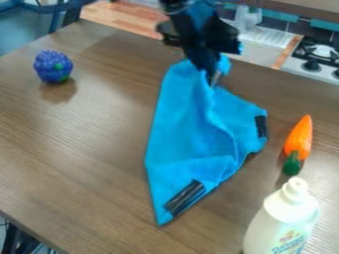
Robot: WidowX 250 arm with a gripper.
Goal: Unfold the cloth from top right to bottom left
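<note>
The black gripper (pixel 214 78) is at the top centre of the camera view, pointing down, shut on the upper part of the blue cloth (pixel 182 129). Around the fingertips the fabric is bunched and pulled up, with a ridge running down from them. Below, the cloth spreads over the table and narrows to a point at the lower left. One black patch lies near that point and another at the right edge. The arm hides part of the cloth's top edge.
On the brown wooden table (pixel 86 149), a purple berry toy (pixel 53 67) sits at the upper left. An orange carrot toy (pixel 300 136) lies right of the cloth, with a white bottle (pixel 281 221) at the lower right. A stove (pixel 321 57) stands beyond the table's back edge.
</note>
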